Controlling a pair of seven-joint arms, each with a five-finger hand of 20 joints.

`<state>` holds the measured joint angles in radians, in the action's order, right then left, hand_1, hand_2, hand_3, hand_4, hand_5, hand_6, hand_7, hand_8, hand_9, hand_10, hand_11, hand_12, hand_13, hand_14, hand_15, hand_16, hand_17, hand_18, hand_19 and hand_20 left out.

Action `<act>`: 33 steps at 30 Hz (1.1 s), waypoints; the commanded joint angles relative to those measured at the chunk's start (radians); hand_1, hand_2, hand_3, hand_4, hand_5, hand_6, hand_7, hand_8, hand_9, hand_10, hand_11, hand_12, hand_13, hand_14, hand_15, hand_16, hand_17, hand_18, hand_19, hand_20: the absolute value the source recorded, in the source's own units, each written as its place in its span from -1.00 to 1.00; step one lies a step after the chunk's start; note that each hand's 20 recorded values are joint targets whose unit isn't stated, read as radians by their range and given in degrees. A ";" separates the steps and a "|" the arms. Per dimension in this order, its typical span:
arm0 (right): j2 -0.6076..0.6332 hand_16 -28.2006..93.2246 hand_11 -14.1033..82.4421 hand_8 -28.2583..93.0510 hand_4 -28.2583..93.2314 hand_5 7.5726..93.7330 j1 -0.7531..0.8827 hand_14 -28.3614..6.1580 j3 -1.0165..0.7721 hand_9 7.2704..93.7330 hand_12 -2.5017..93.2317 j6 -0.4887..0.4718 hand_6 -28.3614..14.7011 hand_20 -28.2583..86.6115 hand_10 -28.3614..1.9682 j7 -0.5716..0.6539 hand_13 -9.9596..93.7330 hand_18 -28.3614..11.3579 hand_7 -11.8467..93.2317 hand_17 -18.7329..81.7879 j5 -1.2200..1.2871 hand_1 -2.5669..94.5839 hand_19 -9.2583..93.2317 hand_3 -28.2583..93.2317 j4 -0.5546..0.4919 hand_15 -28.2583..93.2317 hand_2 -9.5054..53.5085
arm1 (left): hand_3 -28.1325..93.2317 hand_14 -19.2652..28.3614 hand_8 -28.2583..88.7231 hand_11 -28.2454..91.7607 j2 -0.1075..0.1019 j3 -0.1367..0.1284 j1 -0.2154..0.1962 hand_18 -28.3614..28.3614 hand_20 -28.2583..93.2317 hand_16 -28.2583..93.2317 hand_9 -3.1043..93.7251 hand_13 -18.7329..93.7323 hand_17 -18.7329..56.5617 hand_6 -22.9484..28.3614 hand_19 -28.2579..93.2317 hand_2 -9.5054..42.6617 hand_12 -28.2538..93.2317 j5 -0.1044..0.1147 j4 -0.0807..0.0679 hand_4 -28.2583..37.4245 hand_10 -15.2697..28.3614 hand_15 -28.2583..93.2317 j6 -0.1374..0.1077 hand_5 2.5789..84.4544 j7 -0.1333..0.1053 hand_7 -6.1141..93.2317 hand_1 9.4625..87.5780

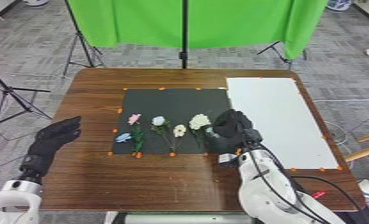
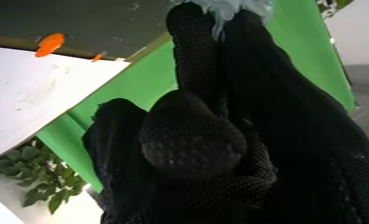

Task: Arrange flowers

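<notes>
The right robot hand (image 1: 232, 123) is over the right part of the dark mat (image 1: 176, 102). Its fingers pinch a pale blue flower (image 2: 223, 9) at their tips, and the soft petals poke out there. In the head view, a bit of that flower shows just to the left of the hand.

Next to it, on the mat, is a big cream flower (image 1: 199, 121). Going left, there is a small cream flower (image 1: 180, 130), then a white flower (image 1: 158, 121), then a pink flower (image 1: 134, 119). A blue flower (image 1: 123, 137) lies nearer the robot, by the mat's left edge. Green stems and leaves (image 1: 137, 138) run down toward the near side.

The left robot hand (image 1: 56, 135) is at the left side of the tabletop (image 1: 189, 187), well apart from the flowers. Its fingers are out straight, and it holds nothing.

A long white sheet (image 1: 269, 110) lies to the right of the mat. Little orange bits (image 1: 138, 155) go around the edges. Behind the tabletop hangs a bright green cloth (image 1: 136, 25) with a black pole (image 1: 185, 30) in front.
</notes>
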<state>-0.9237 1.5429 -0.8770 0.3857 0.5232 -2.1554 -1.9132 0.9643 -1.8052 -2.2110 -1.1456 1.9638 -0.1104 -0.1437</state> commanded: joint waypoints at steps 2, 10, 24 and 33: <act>0.013 0.04 -0.37 -0.52 -0.81 0.44 0.017 0.49 -0.007 0.59 -0.49 -0.036 0.31 0.47 -0.02 -0.008 0.90 -0.39 -0.41 0.57 0.002 0.13 1.00 0.45 -0.013 0.47 -1.00 | 0.51 0.44 -0.64 -0.22 0.012 -0.006 -0.010 0.48 -0.19 -0.56 -0.17 -0.04 -0.13 -0.01 -0.23 -0.47 -0.36 -0.006 0.003 -0.43 0.24 -0.27 0.011 -0.01 0.011 -0.60 -0.14; 0.032 0.03 -0.35 -0.55 -0.82 0.40 0.019 0.48 -0.026 0.56 -0.54 -0.042 0.32 0.46 -0.04 -0.008 0.90 -0.39 -0.42 0.57 0.003 0.09 1.00 0.49 -0.035 0.47 -1.00 | 0.50 0.44 -0.64 -0.22 0.014 -0.009 -0.013 0.48 -0.19 -0.56 -0.17 -0.03 -0.13 -0.01 -0.23 -0.47 -0.36 -0.007 0.005 -0.42 0.24 -0.27 0.014 -0.01 0.011 -0.60 -0.13; 0.075 0.02 -0.31 -0.71 -0.79 0.39 0.167 0.41 -0.370 0.57 -0.51 0.025 0.29 0.42 -0.09 -0.304 0.85 -0.40 -0.41 0.50 0.537 -0.16 0.99 0.56 -0.187 0.45 -0.99 | 0.50 0.45 -0.64 -0.21 0.004 -0.009 -0.010 0.48 -0.19 -0.56 -0.15 -0.03 -0.13 -0.01 -0.23 -0.48 -0.36 -0.009 0.009 -0.41 0.24 -0.27 0.008 -0.01 0.001 -0.60 -0.13; -0.058 -0.10 -0.51 -0.67 -0.77 0.15 0.279 -0.36 -0.645 0.21 -0.57 -0.370 0.18 0.18 -0.29 -0.716 0.16 -0.51 -0.53 -0.18 1.324 -0.56 0.00 0.61 -0.114 -0.20 -0.72 | 0.50 0.46 -0.65 -0.21 0.003 -0.024 -0.026 0.48 -0.19 -0.56 -0.11 -0.01 -0.12 -0.01 -0.23 -0.48 -0.37 -0.007 0.021 -0.42 0.25 -0.25 -0.006 0.01 -0.012 -0.59 -0.14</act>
<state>-0.9038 1.7794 -1.4294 0.2796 0.0132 -1.5675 -2.0932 0.9636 -1.8161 -2.2152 -1.1470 1.9716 -0.1075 -0.1491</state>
